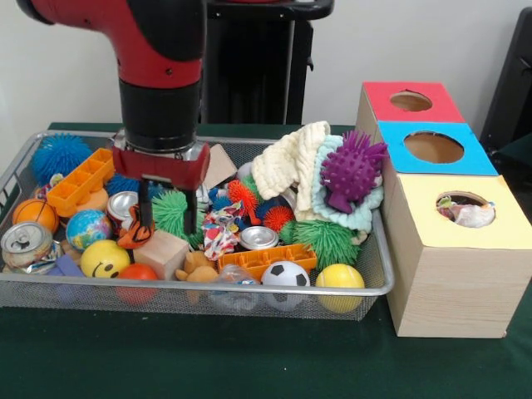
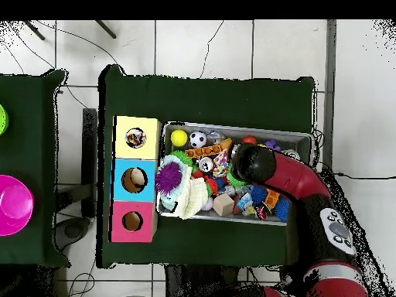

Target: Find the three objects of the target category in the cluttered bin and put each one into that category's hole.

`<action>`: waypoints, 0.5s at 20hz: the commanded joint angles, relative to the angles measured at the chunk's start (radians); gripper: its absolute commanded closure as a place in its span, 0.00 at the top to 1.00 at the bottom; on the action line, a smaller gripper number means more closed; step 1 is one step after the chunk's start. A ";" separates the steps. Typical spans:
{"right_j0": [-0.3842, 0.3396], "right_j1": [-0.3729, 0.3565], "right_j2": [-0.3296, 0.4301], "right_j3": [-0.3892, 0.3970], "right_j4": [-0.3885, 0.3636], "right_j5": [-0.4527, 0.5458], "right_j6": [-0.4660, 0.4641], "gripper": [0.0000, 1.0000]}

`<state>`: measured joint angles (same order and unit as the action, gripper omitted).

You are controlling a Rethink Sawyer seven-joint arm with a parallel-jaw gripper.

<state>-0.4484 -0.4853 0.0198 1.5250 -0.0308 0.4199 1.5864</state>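
Just left of the bin's (image 1: 378, 278) middle in the front view, the gripper (image 1: 166, 218) hangs with its two fingers (image 1: 145, 208) parted, holding nothing, tips down among a green spiky ball (image 1: 172, 212), a can (image 1: 125, 204) and a wooden block (image 1: 162, 252). A crumpled wrapper (image 1: 221, 231) lies just at its three o'clock. Another wrapper (image 1: 470, 214) shows inside the yellow hole (image 1: 464, 209). From overhead, the arm (image 2: 290, 182) covers the gripper; the yellow hole (image 2: 135, 138) sits at the bin's (image 2: 232, 127) ten o'clock.

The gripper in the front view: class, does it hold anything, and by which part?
Nothing is held. The gripper hangs open over the cluttered bin, its black fingers apart above the toys.
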 commanded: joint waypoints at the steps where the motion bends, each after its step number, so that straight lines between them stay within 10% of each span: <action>1: -0.037 0.043 0.210 0.024 -0.021 -0.070 0.012 1.00; 10: -0.032 -0.020 0.249 0.094 0.006 -0.022 0.072 1.00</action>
<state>-0.4708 -0.4933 0.1364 1.5279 -0.0310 0.4127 1.5864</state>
